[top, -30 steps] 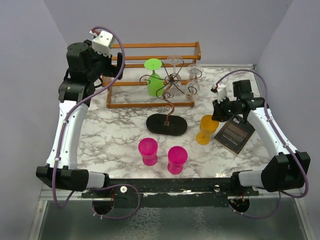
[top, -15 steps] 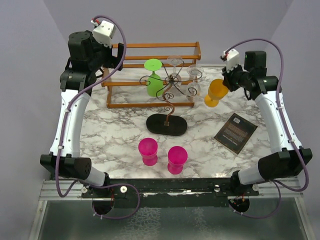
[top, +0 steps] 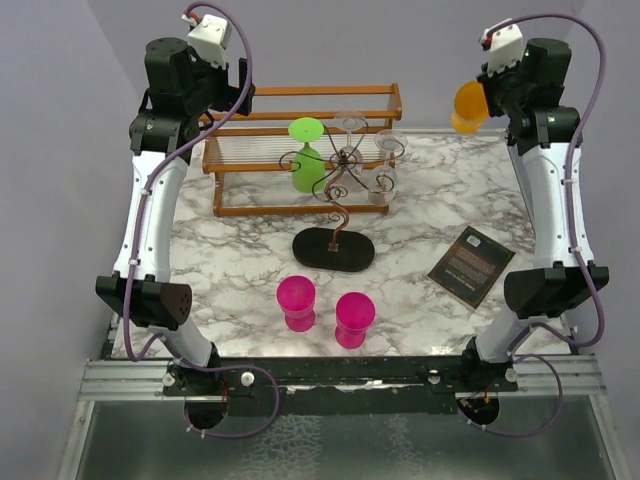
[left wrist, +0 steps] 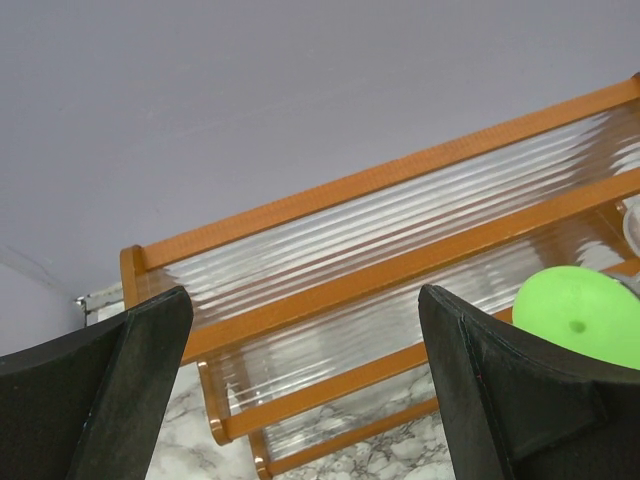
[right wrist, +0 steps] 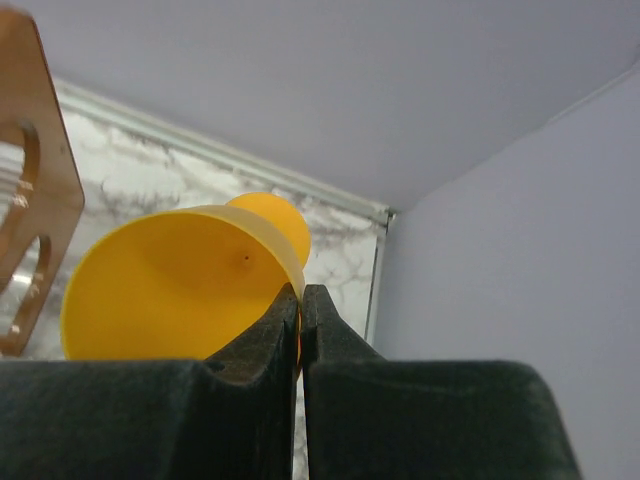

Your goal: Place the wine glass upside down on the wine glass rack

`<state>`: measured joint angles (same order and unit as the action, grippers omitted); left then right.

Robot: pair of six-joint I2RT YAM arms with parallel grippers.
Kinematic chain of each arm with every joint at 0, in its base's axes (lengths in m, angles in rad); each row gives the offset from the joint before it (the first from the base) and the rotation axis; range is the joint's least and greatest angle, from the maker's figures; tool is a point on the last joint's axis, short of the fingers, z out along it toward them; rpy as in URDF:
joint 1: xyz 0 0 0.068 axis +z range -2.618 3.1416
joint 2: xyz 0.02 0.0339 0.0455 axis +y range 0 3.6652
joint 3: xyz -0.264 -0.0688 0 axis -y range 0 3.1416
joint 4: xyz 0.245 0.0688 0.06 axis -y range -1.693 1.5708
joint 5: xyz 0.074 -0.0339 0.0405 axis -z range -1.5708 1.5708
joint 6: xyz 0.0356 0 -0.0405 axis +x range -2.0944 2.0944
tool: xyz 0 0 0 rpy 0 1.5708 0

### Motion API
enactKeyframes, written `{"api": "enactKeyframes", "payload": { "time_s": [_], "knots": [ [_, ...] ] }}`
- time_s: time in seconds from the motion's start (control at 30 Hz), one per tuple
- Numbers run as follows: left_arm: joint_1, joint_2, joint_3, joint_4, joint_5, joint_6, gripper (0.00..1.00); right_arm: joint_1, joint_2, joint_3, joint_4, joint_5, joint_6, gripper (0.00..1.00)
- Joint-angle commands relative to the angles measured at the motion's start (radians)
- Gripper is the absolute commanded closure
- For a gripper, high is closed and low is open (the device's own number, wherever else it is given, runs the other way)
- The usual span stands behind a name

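Observation:
The orange wine glass (top: 466,107) hangs high over the table's back right corner, tipped onto its side. My right gripper (top: 485,97) is shut on its rim; in the right wrist view the fingers (right wrist: 270,335) pinch the rim of the orange wine glass (right wrist: 170,290), whose foot shows behind the bowl. The wine glass rack (top: 340,172), dark wire on a black oval base, stands mid-table and carries a green glass (top: 308,160) and clear glasses upside down. My left gripper (top: 236,98) is open, high at the back left over the wooden shelf, with nothing between its fingers (left wrist: 110,390).
An orange-brown wooden slatted shelf (top: 300,92) stands behind the rack, and it fills the left wrist view (left wrist: 350,260) beside the green glass (left wrist: 585,315). Two pink glasses (top: 296,302) (top: 354,318) stand near the front. A dark card (top: 470,265) lies at the right.
My right gripper closed on the orange glass's rim at the table and carried it up and back to the far right corner. The left arm rose a little.

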<state>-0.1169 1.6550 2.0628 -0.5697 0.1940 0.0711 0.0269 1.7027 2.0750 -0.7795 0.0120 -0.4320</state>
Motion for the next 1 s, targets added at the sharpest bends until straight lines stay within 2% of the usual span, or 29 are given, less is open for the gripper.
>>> {"api": "enactKeyframes", "payload": {
  "time_s": [0.0,0.17,0.33,0.67,0.83,0.97],
  "knots": [
    [0.005,0.034,0.072,0.022,0.051,-0.087,0.02,0.005,0.014,0.144,0.107,-0.092,0.069,0.98],
    [0.005,0.086,0.135,0.051,0.127,-0.184,0.04,0.029,0.046,0.29,0.116,-0.196,0.133,0.98],
    [0.005,0.1,0.151,0.101,0.194,-0.274,0.06,0.056,0.056,0.367,0.14,-0.267,0.196,0.98],
    [-0.017,0.114,0.136,0.262,0.42,-0.511,0.12,0.151,0.037,0.359,0.209,-0.467,0.358,0.99],
    [-0.068,0.14,0.148,0.319,0.483,-0.573,0.13,0.245,0.055,0.386,0.225,-0.505,0.386,0.98],
    [-0.08,0.156,0.148,0.346,0.488,-0.615,0.13,0.272,0.073,0.405,0.24,-0.572,0.429,0.98]
  ]
}}
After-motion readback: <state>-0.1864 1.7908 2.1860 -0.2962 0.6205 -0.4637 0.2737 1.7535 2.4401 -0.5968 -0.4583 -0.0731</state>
